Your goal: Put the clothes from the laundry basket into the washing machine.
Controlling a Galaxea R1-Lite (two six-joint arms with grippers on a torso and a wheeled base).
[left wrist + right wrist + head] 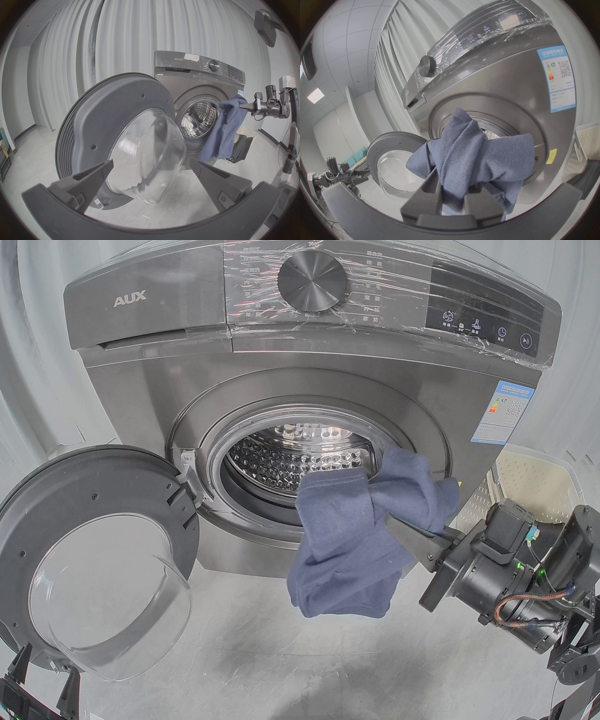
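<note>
Between the fingers (431, 193) of my right gripper (394, 524) I have a bunched dark-blue fabric garment (350, 534) clamped; most of it spills past the fingertips and hangs below them, in front of the drum mouth of the grey front-loading washing machine (156, 384). Behind those fingers sits the white perforated laundry basket (537, 477). On my left gripper (150, 164) the fingers stand spread apart, the round open door (118, 125) just beyond them
</note>
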